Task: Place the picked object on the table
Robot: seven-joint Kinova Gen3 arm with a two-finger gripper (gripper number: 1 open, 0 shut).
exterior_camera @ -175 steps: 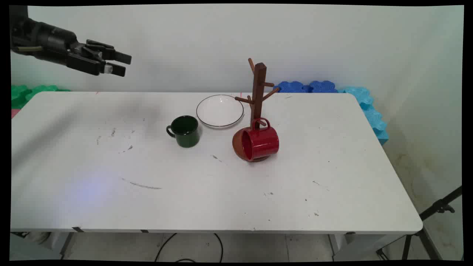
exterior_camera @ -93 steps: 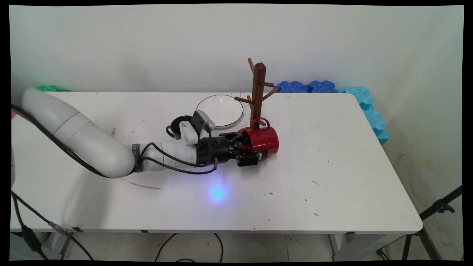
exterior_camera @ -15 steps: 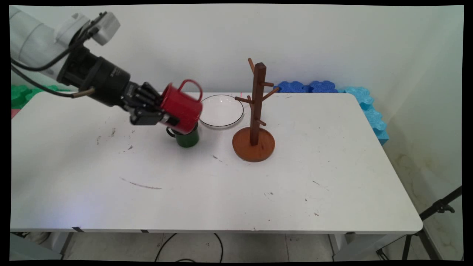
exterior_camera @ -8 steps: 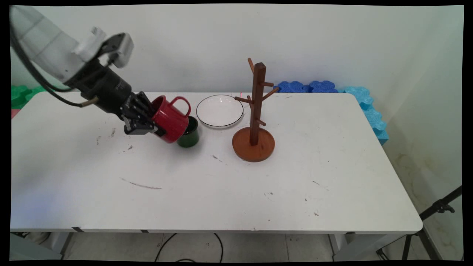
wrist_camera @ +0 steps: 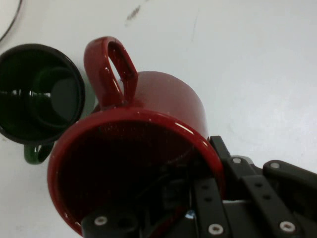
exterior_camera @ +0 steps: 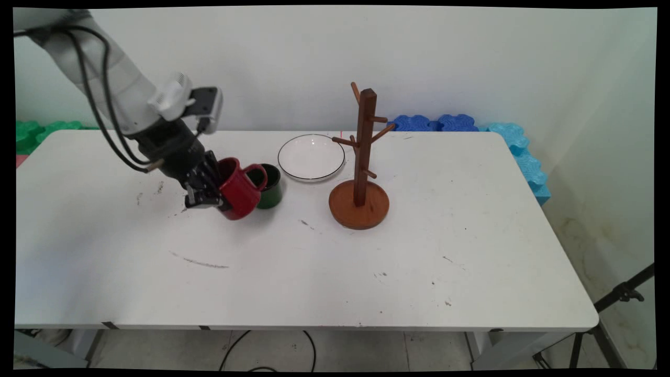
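Observation:
My gripper (exterior_camera: 212,191) is shut on the rim of a red mug (exterior_camera: 238,187), one finger inside it and one outside. The mug hangs tilted just above the table, its handle (exterior_camera: 257,175) pointing toward the green mug (exterior_camera: 270,186) that stands upright right beside it. In the hand view the red mug (wrist_camera: 163,119) fills the middle, its open mouth facing the camera, with the green mug (wrist_camera: 37,94) at the left edge. The gripper (wrist_camera: 198,198) straddles the red rim at the bottom.
A white plate (exterior_camera: 311,157) lies behind the mugs. A wooden mug tree (exterior_camera: 364,157) on a round base stands to the right of them. Blue foam blocks (exterior_camera: 471,125) and green ones (exterior_camera: 42,131) line the table's far edge.
The gripper took the red mug off the mug tree's lowest peg, carried it left over the green mug, and has now lowered it to the table beside that mug, tilting more upright.

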